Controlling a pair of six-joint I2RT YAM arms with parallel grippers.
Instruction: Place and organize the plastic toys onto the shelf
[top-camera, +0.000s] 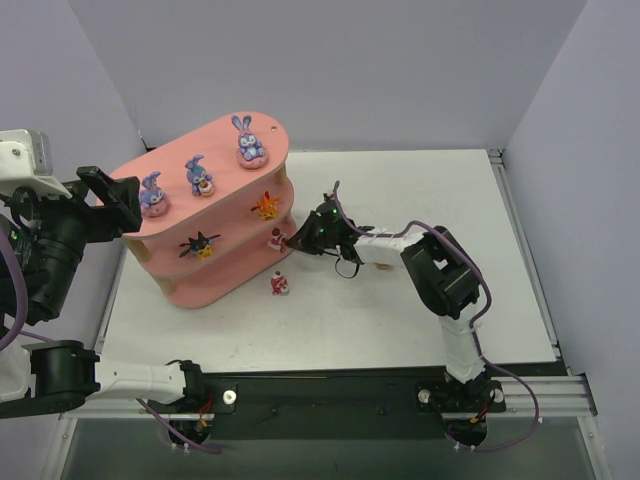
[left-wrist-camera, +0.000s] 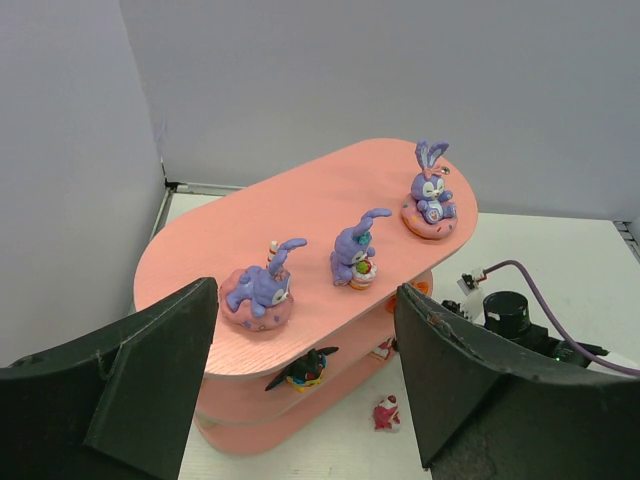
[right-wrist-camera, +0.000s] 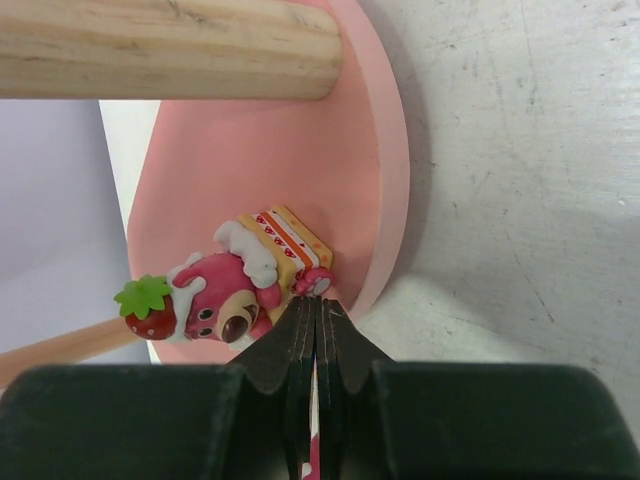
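Observation:
The salmon-pink shelf (top-camera: 220, 140) stands at the left of the table. Three blue-purple bunnies (top-camera: 153, 195) (top-camera: 199, 176) (top-camera: 249, 142) sit on its top board. On the middle board are an orange toy (top-camera: 266, 207) and a black-yellow spiky one (top-camera: 200, 244). A pink-red toy (right-wrist-camera: 225, 300) with a strawberry and a cake slice lies on the bottom board (right-wrist-camera: 330, 150). My right gripper (right-wrist-camera: 317, 300) is shut, its tips touching that toy's foot with nothing between them. Another small pink-red toy (top-camera: 281, 284) stands on the table in front of the shelf. My left gripper (left-wrist-camera: 305, 290) hangs open above and left of the shelf.
A wooden post (right-wrist-camera: 160, 50) of the shelf crosses the top of the right wrist view. The right arm (top-camera: 440, 275) reaches leftward across the white table (top-camera: 400, 320), with its purple cable looping over it. Grey walls close off the back and both sides.

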